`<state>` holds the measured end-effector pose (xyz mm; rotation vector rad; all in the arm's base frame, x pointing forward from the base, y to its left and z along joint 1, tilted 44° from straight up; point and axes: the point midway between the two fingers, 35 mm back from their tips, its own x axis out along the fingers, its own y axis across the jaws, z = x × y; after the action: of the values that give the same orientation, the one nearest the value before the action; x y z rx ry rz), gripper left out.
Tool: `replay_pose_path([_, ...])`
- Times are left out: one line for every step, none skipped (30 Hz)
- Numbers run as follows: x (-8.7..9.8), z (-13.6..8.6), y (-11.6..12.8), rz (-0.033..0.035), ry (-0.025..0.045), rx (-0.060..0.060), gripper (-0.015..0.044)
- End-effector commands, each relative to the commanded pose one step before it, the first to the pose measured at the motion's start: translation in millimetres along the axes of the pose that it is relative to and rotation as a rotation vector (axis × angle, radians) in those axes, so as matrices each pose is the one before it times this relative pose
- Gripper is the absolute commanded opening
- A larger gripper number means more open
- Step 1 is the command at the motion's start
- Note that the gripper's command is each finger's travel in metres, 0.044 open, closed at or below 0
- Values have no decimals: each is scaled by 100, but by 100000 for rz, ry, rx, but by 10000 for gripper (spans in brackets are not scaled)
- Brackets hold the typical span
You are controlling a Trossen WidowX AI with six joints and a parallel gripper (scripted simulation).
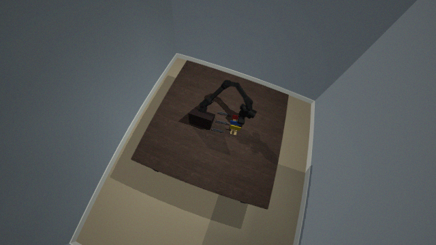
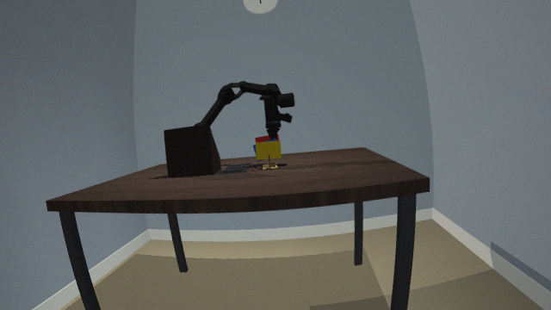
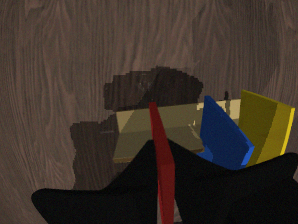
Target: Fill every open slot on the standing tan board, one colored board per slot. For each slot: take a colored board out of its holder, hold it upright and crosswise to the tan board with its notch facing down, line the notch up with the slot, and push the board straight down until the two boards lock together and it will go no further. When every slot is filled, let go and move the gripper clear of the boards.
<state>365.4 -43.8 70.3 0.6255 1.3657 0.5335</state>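
Dark wooden table (image 1: 204,160) (image 2: 241,189), blue-grey walls (image 1: 85,68) (image 2: 344,86), tan floor (image 1: 153,204) (image 2: 258,275); inward from its edges, the nearly closed gripper (image 1: 241,120) (image 2: 273,138) (image 3: 157,144) grips a red board (image 1: 235,117) (image 2: 261,139) (image 3: 161,145).

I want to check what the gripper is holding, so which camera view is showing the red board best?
The wrist view: the red board appears large there, edge-on between the fingers. The top view shows only a small red patch, and the exterior view a red strip above the yellow board.

Red board (image 1: 235,117) (image 2: 261,139) (image 3: 161,145), blue (image 1: 234,123) (image 2: 254,146) (image 3: 222,132) and yellow (image 1: 236,128) (image 2: 269,150) (image 3: 262,125) stand crosswise over tan (image 1: 234,133) (image 2: 270,167) (image 3: 135,142), seemingly.
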Motion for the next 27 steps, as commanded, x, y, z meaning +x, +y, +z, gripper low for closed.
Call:
replay_pose_path([372, -228, -7, 542, 449, 1088, 0])
replay_pose_path([50, -1, 0, 2, -1, 0, 0])
replay_pose_path([50, -1, 0, 2, -1, 0, 0])
replay_pose_path([50, -1, 0, 2, -1, 0, 0])
replay_pose_path([50, -1, 0, 2, -1, 0, 0])
replay_pose_path([50, -1, 0, 2, -1, 0, 0])
replay_pose_path([51, -1, 0, 2, -1, 0, 0])
replay_pose_path([51, -1, 0, 2, -1, 0, 0])
replay_pose_path([51, -1, 0, 2, -1, 0, 0])
replay_pose_path([51, -1, 0, 2, -1, 0, 0])
replay_pose_path([51, -1, 0, 2, -1, 0, 0])
replay_pose_path([51, -1, 0, 2, -1, 0, 0])
replay_pose_path([51, -1, 0, 2, -1, 0, 0])
replay_pose_path([51, -1, 0, 2, -1, 0, 0])
replay_pose_path([51, -1, 0, 2, -1, 0, 0])
replay_pose_path([51, -1, 0, 2, -1, 0, 0])
replay_pose_path([51, -1, 0, 2, -1, 0, 0])
replay_pose_path([51, -1, 0, 2, -1, 0, 0])
replay_pose_path([51, -1, 0, 2, -1, 0, 0])
replay_pose_path([51, -1, 0, 2, -1, 0, 0])
replay_pose_path([51, -1, 0, 2, -1, 0, 0])
replay_pose_path([51, -1, 0, 2, -1, 0, 0])
replay_pose_path([44, -5, -7, 2, 0, 0, 0])
replay_pose_path([12, -8, -13, 0, 0, 0, 0])
replay_pose_path([4, -6, -12, 0, 0, 0, 0])
replay_pose_path([2, -3, -6, 0, 0, 0, 0])
replay_pose_path([3, -3, -15, -1, 0, 0, 0])
